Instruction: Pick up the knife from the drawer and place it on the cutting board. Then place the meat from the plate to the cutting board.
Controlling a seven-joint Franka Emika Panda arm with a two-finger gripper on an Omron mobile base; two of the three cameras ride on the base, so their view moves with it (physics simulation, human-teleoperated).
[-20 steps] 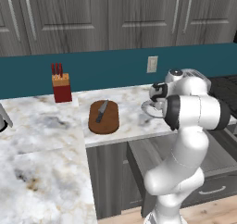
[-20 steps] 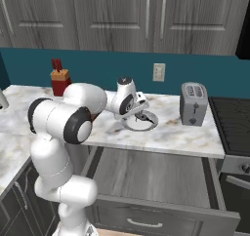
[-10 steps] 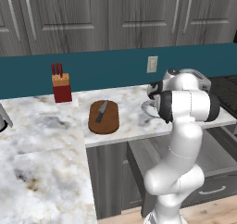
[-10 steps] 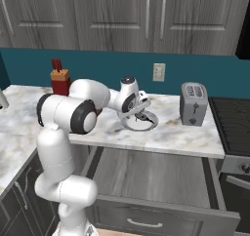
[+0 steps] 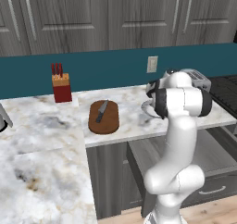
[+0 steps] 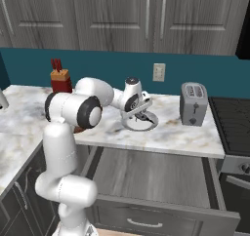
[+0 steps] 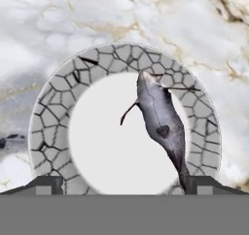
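Meat point(image 7: 160, 120): lying on the plate, right of its centre in the hand view, a long greyish-brown piece with a dark blotch and a thin curl off its left edge; its lower end runs down toward the right fingertip.
Plate point(image 7: 48, 127): round, white middle, crackle-patterned grey rim; flat on the marble counter point(image 5: 41, 126), right under the hand. In the right base view the plate point(image 6: 151, 125) sits near the counter's front edge, left of the toaster point(image 6: 193, 103).
Gripper point(image 7: 124, 184): hanging just above the plate, looking straight down at it; fingers spread wide, one dark tip at each side of the plate's lower rim, nothing between them. In the right base view the gripper point(image 6: 141, 114) is right over the plate's back rim.
Knife point(image 5: 102, 111): already on the board, blade pointing toward the wall, lying at a slight slant.
Board point(image 5: 103, 122): brown, oblong, on the counter well left of the plate, just right of the knife block.
Drawer point(image 6: 146, 174): pulled open below the counter, under the plate; grey floor showing, silver handle on the front.
Knife block point(image 5: 61, 85): red and tan, red handles up, against the teal backsplash.
Outlet point(image 5: 152, 64): on the wall above the plate.
Stove point(image 6: 234, 127): dark, right of the toaster.
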